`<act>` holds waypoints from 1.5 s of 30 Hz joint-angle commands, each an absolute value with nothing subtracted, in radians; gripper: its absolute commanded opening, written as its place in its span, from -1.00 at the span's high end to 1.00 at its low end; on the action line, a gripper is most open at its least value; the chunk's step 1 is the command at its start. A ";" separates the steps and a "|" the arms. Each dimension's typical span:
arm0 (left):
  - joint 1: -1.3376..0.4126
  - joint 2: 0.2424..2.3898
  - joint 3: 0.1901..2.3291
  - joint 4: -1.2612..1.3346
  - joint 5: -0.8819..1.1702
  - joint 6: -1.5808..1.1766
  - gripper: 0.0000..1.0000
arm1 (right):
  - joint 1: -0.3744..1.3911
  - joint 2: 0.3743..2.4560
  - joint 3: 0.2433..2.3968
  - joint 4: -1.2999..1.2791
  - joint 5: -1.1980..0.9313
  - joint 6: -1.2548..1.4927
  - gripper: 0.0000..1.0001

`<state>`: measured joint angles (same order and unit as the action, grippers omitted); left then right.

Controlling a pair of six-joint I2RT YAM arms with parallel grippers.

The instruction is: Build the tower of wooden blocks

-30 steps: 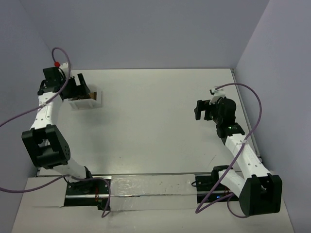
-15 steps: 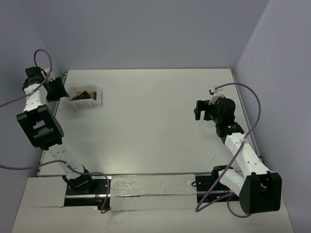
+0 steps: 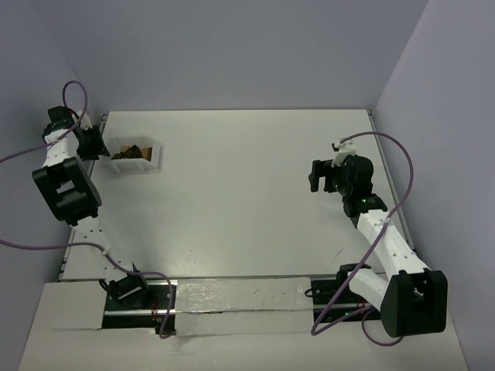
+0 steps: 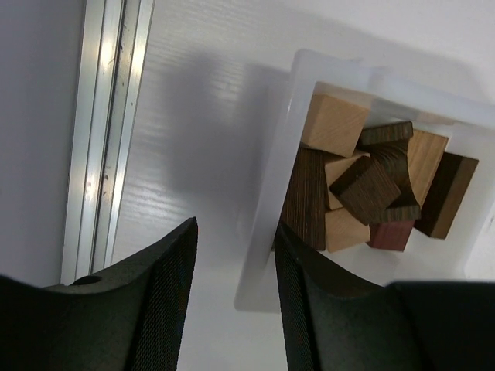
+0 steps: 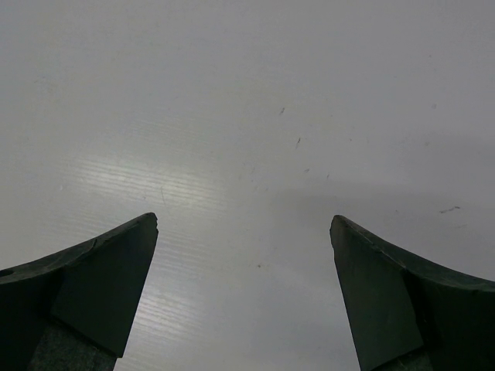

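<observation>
Left gripper [image 4: 232, 309] is partly open and holds nothing, with a corner of the clear container [image 4: 267, 209] showing between its fingers; just ahead of it, inside that container, the wood blocks [image 4: 363, 185] lie in a jumbled heap of tan and dark pieces. Well off to its right, the right gripper [image 5: 244, 294] is spread wide and empty above bare table [image 5: 255, 116]. No tower shows anywhere, so I judge the build not yet begun: every block has to be lifted out and stacked.
</observation>
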<state>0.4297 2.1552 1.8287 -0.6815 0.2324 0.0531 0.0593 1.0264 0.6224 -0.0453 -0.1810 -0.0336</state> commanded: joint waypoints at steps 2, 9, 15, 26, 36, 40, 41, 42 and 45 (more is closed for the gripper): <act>0.428 2.210 1.927 -0.692 0.236 0.066 -0.01 | 0.063 1.047 0.664 -0.020 -0.170 -0.041 -0.99; 0.390 2.227 1.935 -0.670 0.211 0.102 0.11 | 0.063 1.063 0.667 -0.018 -0.167 -0.044 -0.99; 0.341 2.246 1.945 -0.658 0.193 0.148 0.45 | 0.063 1.067 0.667 -0.021 -0.167 -0.049 -0.99; 0.272 2.156 1.907 -0.695 0.209 0.199 1.00 | 0.063 1.039 0.667 -0.022 -0.172 -0.049 -0.99; -0.068 1.769 1.576 -0.584 -0.049 0.341 1.00 | 0.063 1.005 0.664 -0.025 -0.183 -0.050 -0.99; -0.200 1.700 1.496 -0.525 -0.210 0.376 1.00 | 0.063 1.002 0.664 -0.025 -0.184 -0.052 -0.99; -0.247 1.692 1.483 -0.512 -0.242 0.390 1.00 | 0.063 1.002 0.664 -0.026 -0.186 -0.052 -0.99; -0.289 1.677 1.456 -0.484 -0.301 0.404 1.00 | 0.063 1.000 0.664 -0.027 -0.187 -0.052 -0.99; -0.370 1.649 1.400 -0.416 -0.426 0.434 1.00 | 0.063 0.997 0.664 -0.028 -0.186 -0.052 -0.99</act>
<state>-0.3031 1.7160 1.4518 -0.5705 -0.1857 0.3735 0.0592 1.0261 0.6228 -0.0462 -0.1808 -0.0456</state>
